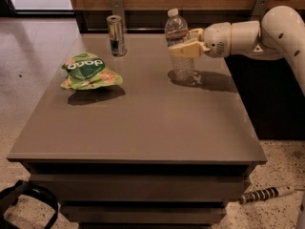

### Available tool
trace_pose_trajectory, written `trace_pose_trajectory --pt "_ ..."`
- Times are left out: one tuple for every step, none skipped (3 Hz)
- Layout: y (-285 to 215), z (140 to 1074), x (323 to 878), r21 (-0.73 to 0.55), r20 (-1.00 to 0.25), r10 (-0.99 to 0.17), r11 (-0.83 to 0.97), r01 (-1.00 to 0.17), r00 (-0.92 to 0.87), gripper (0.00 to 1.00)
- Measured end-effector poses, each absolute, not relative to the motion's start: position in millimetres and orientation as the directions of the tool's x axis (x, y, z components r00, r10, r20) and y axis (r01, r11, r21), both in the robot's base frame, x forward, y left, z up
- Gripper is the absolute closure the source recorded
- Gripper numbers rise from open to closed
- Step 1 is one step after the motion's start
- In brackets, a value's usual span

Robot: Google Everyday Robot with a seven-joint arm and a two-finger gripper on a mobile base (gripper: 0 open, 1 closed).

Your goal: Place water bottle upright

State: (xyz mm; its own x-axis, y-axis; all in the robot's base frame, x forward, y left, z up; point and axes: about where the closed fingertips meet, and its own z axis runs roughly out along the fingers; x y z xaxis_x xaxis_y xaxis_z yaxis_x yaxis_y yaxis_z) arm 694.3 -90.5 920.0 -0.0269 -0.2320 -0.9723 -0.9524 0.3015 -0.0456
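The water bottle (177,30) is a small clear ribbed bottle with a white cap. It leans to the left at the back right of the grey table (143,123), its base resting on the top. My gripper (178,50) comes in from the right on the white arm (248,35). Its tan fingers (187,49) are closed around the bottle's middle.
A slim silver-and-blue can (115,35) stands upright at the back, left of the bottle. A green snack bag (88,71) lies on the left side. A wood wall panel runs behind the table. A black strap (24,199) and a striped handle (267,193) lie on the floor.
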Motion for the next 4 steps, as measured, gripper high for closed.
trace_pose_trajectory --pt "-96.5 916.2 688.0 -0.054 -0.979 -0.202 0.297 -0.953 -0.007 1.00" --pt "-103.0 913.7 680.4 -0.077 -0.987 -0.156 0.276 -0.958 0.034 1.00" --pt "-106.5 913.2 676.7 -0.099 -0.990 -0.123 0.256 -0.962 0.069 1.00" --pt "-109.3 913.2 674.2 -0.116 -0.991 -0.099 0.243 -0.963 0.094 1.00"
